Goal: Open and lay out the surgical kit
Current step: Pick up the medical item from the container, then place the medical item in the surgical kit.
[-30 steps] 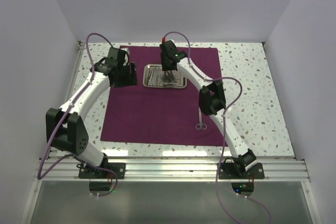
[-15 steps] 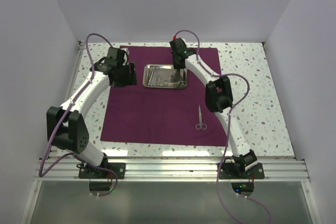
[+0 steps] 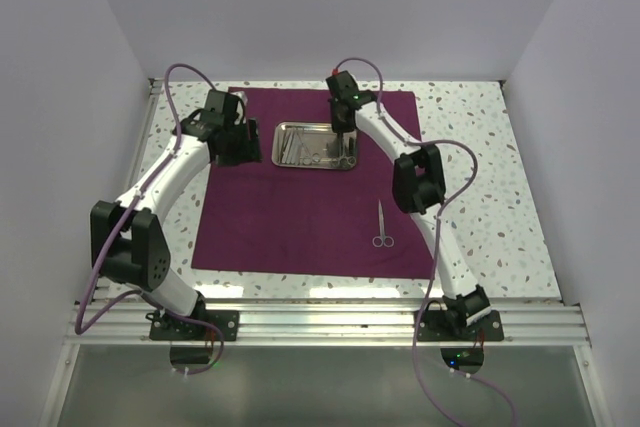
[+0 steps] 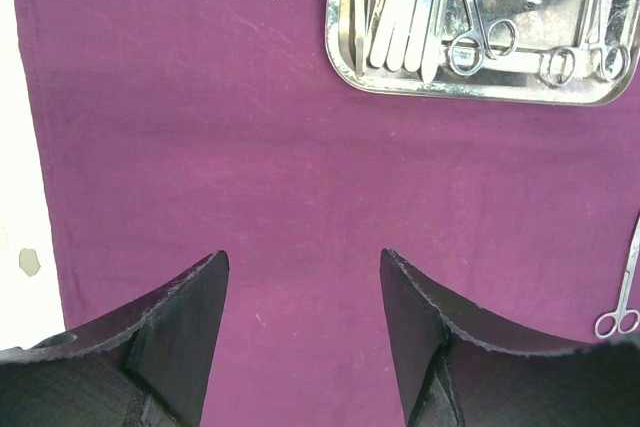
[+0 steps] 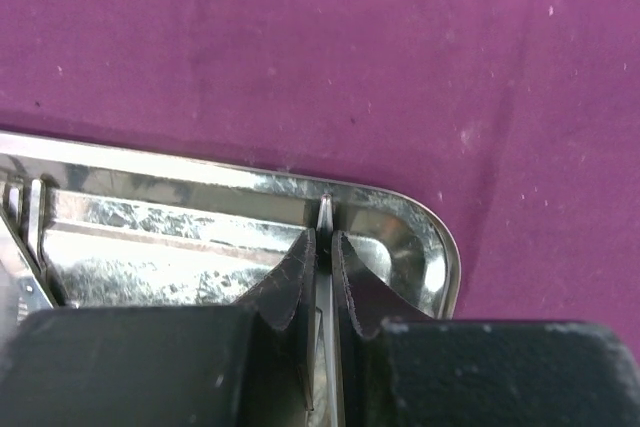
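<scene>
Right wrist | right claw (image 5: 322,239) pinching thin instrument (image 5: 324,209) | tray (image 5: 200,179) corner

right tool (image 5: 322,239) | pinching thin silver instrument (image 5: 323,209) (tip showing) | over steel tray (image 5: 180,219) corner

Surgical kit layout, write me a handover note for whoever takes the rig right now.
Left pincer: open, hovering over bare cloth, holding nothing.
Right pincer: shut on a thin instrument at the right end of the tray.
Done: cloth spread flat; one pair of scissors laid out on it, right of centre.
Left: the other instruments lie in the tray; lay them out.
</scene>
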{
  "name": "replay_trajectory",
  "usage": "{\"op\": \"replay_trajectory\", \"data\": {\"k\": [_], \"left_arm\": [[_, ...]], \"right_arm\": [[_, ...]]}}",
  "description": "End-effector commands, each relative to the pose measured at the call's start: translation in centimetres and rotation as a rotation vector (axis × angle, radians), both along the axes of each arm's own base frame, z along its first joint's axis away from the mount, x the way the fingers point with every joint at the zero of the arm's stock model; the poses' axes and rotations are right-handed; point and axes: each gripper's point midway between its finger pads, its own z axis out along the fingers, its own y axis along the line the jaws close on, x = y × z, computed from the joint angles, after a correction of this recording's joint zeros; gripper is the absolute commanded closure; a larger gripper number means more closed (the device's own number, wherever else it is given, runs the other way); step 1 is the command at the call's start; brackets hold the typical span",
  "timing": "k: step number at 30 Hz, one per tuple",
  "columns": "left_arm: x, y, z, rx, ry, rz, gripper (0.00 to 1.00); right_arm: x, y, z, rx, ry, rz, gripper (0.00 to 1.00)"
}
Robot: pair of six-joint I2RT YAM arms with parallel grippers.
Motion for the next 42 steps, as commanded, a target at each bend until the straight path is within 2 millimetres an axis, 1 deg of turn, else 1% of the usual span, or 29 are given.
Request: {"op": "replay_trajectory", "data": {"k": [1,3,4,6,11,12,13,14,15,16,17,18,19,21,22,23,24,25,26,28,32,34,35,37,38,39,40,41,42], "left_arm": [[2.1,-0.4,1.9,-0.023,-0.078,-0.005,0.34],[2.4,-0.4,2.2,-0.022,-0.089,-0.002,0.34],[2.5,-0.5,2.2,-0.022,-0.089,-0.003,0.34],[2.8,-0.6,2.4,-0.026,-0.098,-0.004,0.35],[3.2,-0.9,2.4,-0.042,-0.103,-0.011,0.35],[3.3,-1.0,2.6,-0.046,-0.110,-0.013,0.35],[3.4,-1.1,2.4,-0.047,-0.105,-0.014,0.35],[3.4,-1.1,2.4,-0.050,-0.104,-0.017,0.35],[3.6,-1.2,2.5,-0.051,-0.109,-0.017,0.36],[3.7,-1.3,2.5,-0.053,-0.108,-0.019,0.36],[3.8,-1.3,2.5,-0.056,-0.109,-0.020,0.36],[4.0,-1.5,2.7,-0.061,-0.114,-0.021,0.36],[4.1,-1.5,2.5,-0.060,-0.110,-0.023,0.36],[4.4,-1.7,2.6,-0.067,-0.113,-0.028,0.36],[4.6,-1.8,2.5,-0.069,-0.111,-0.030,0.36],[4.8,-1.9,2.4,-0.073,-0.110,-0.028,0.36],[5.2,-2.0,2.8,-0.078,-0.122,-0.028,0.36],[5.4,-2.2,2.4,-0.079,-0.114,-0.028,0.36],[5.9,-2.3,2.9,-0.085,-0.125,-0.029,0.35],[6.4,-2.6,2.7,-0.089,-0.118,-0.031,0.32],[7.9,-3.1,3.4,-0.100,-0.140,-0.028,0.28],[8.7,-3.3,3.1,-0.100,-0.140,-0.028,0.25],[9.3,-3.4,3.6,-0.102,-0.153,-0.026,0.25],[10.1,-4.0,2.9,-0.099,-0.148,-0.033,0.24],[10.4,-4.2,2.7,-0.094,-0.144,-0.033,0.24],[11.3,-4.6,2.3,-0.091,-0.140,-0.034,0.25],[11.5,-5.2,2.1,-0.088,-0.139,-0.043,0.26],[12.3,-5.4,2.6,-0.081,-0.157,-0.043,0.27],[12.7,-5.7,1.4,-0.070,-0.133,-0.044,0.28]], "right_arm": [[-0.9,-0.7,5.5,0.063,-0.013,-0.016,1.00],[-0.9,-1.1,6.9,0.075,-0.030,-0.023,1.00],[-1.0,-1.3,8.6,0.088,-0.052,-0.027,1.00],[-1.5,-1.7,8.8,0.087,-0.044,-0.030,1.00],[-3.5,-2.8,10.4,0.100,-0.051,-0.036,1.00],[-3.9,-2.9,10.4,0.098,-0.048,-0.038,1.00],[-4.7,-3.4,9.4,0.083,-0.018,-0.043,1.00],[-5.1,-3.4,9.6,0.089,-0.019,-0.043,1.00],[-5.6,-3.7,10.7,0.096,-0.031,-0.046,1.00],[-6.7,-4.1,9.7,0.089,-0.001,-0.049,1.00],[-7.3,-4.3,9.7,0.090,0.003,-0.050,1.00],[-8.1,-4.6,11.1,0.101,-0.013,-0.053,1.00],[-9.7,-5.4,9.3,0.082,0.034,-0.063,1.00],[-11.2,-6.2,8.9,0.081,0.039,-0.075,1.00],[-12.1,-6.5,9.8,0.097,0.025,-0.079,1.00],[-14.0,-7.3,7.6,0.078,0.067,-0.084,1.00],[-14.9,-7.7,7.1,0.078,0.076,-0.089,1.00],[-15.8,-8.1,7.2,0.082,0.075,-0.092,1.00],[-17.3,-8.9,5.3,0.062,0.115,-0.099,1.00],[-19.0,-9.5,4.2,0.059,0.145,-0.104,1.00],[-20.3,-9.7,3.1,0.060,0.178,-0.108,1.00],[-20.8,-9.6,2.8,0.064,0.200,-0.098,1.00],[-21.0,-9.7,2.6,0.058,0.217,-0.099,1.00],[-21.2,-9.8,2.7,0.053,0.218,-0.096,0.72],[-21.2,-10.1,2.8,0.041,0.216,-0.100,0.61],[-21.1,-10.2,3.4,0.035,0.197,-0.099,0.40],[-21.0,-10.4,3.7,0.028,0.190,-0.099,0.32],[-21.1,-10.9,3.9,0.005,0.188,-0.103,0.24],[-21.0,-11.0,4.4,-0.007,0.175,-0.094,0.21]]}}
